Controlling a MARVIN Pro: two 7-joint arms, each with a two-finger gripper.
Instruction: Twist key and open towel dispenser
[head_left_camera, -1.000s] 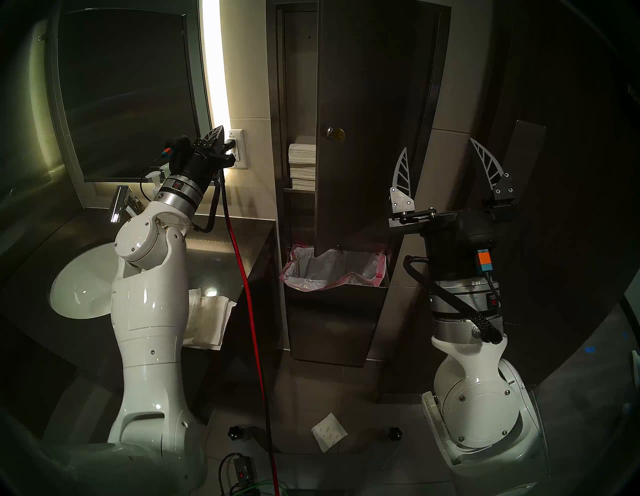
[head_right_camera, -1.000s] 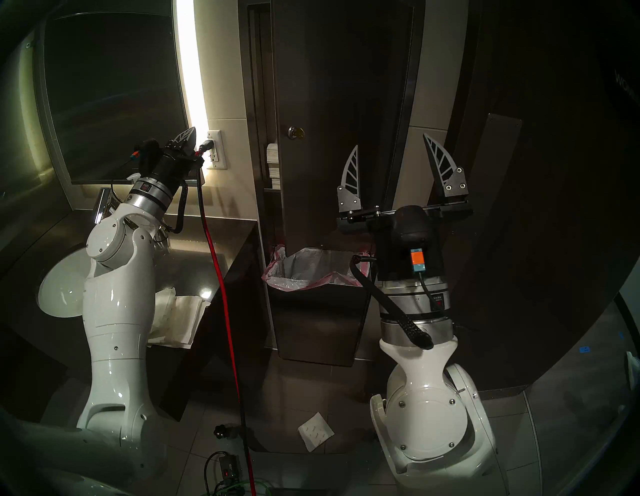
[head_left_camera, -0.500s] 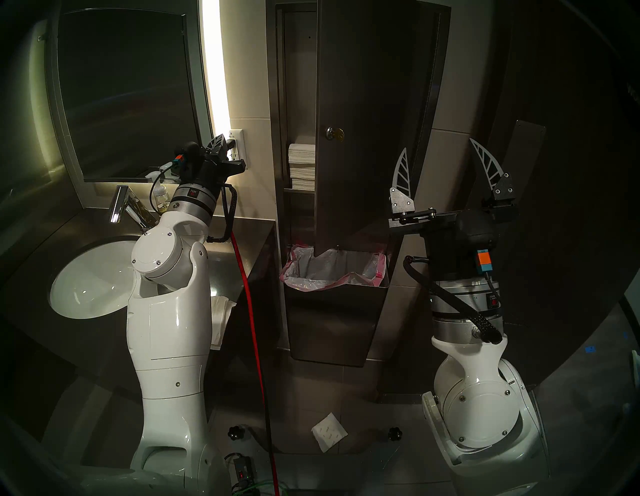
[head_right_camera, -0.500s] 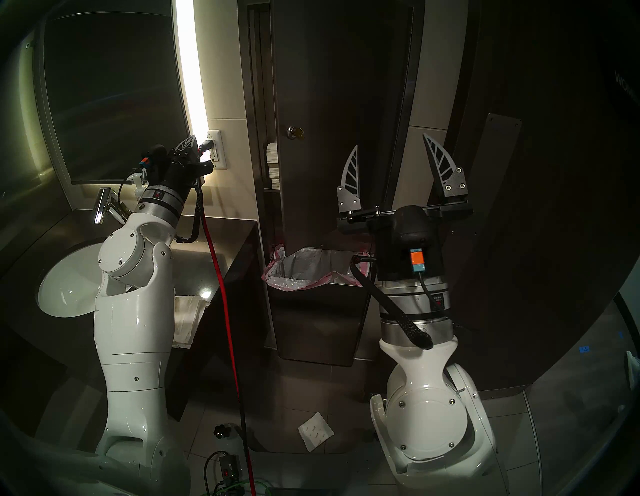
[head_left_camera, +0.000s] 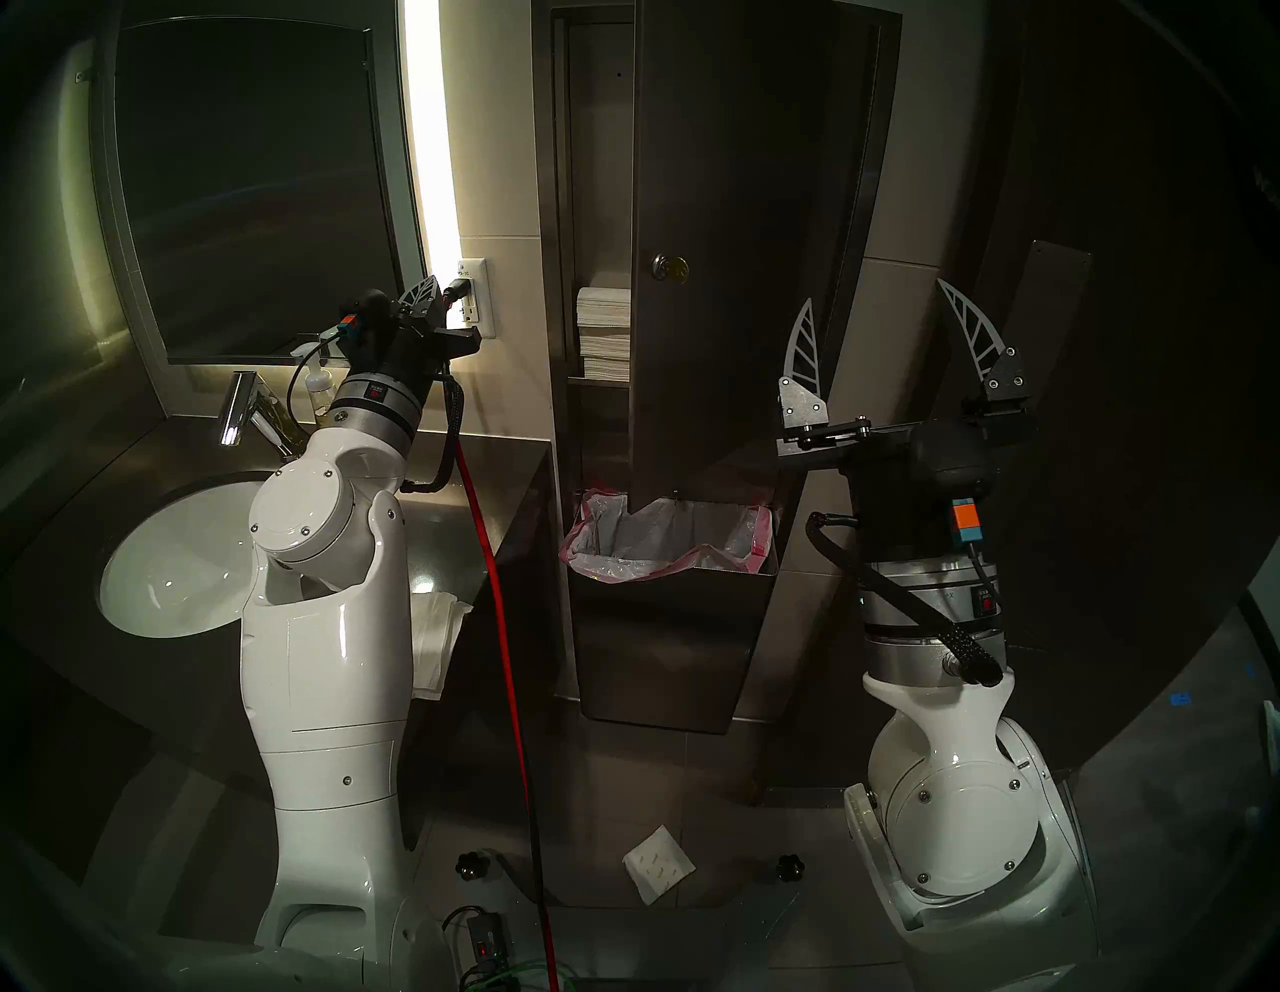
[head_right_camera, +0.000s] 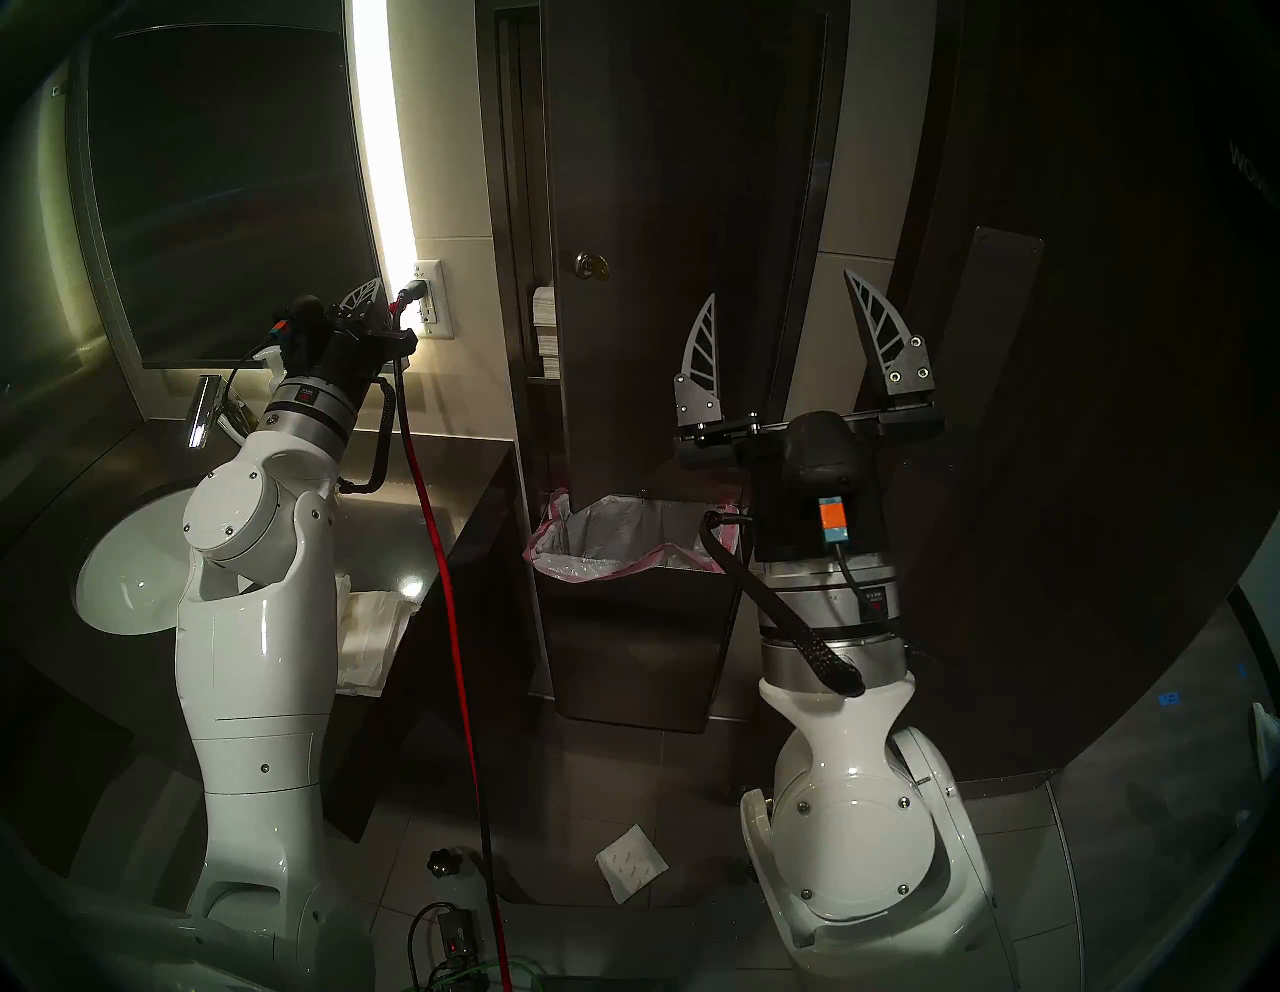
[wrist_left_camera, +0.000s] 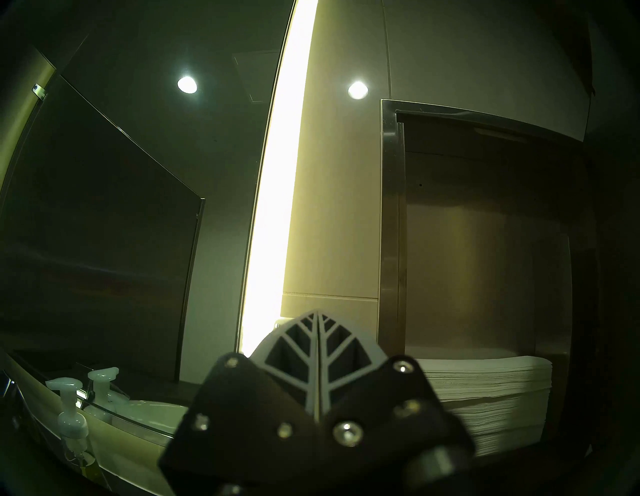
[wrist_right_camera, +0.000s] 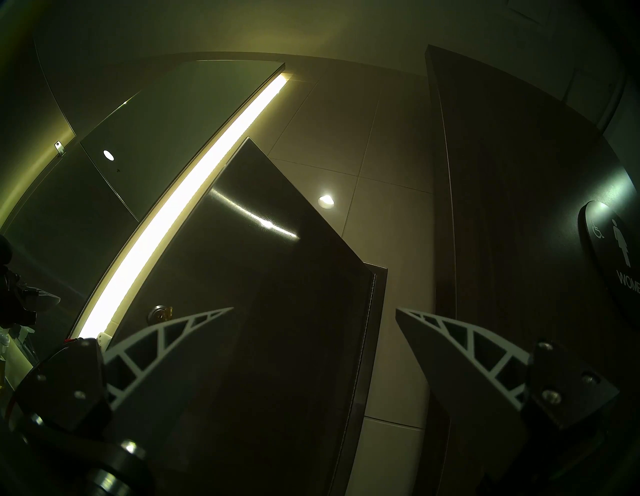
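The towel dispenser (head_left_camera: 554, 208) is a tall steel wall cabinet. Its long door (head_left_camera: 748, 208) stands swung open to the right, showing a stack of white paper towels (head_left_camera: 604, 332) inside. The round lock (head_left_camera: 669, 267) sits on the door's left edge with the small key (head_left_camera: 680, 269) in it. The lock also shows in the right wrist view (wrist_right_camera: 160, 313). My left gripper (head_left_camera: 433, 280) is shut and empty, left of the cabinet by the wall outlet. My right gripper (head_left_camera: 874, 291) is open and empty, in front of the door's hinge side, to the right of and below the lock.
A steel bin (head_left_camera: 665, 658) with a pink-edged bag stands under the door. A red cable (head_left_camera: 499, 623) runs from the outlet (head_left_camera: 478, 298) to the floor. There is a sink (head_left_camera: 173, 561) and a mirror (head_left_camera: 256, 187) on the left, and a dark door (wrist_right_camera: 519, 207) on the right.
My left arm swung right toward the cabinet, then drew back slightly left and down, gripper still shut. The right arm and the open door have hardly moved.
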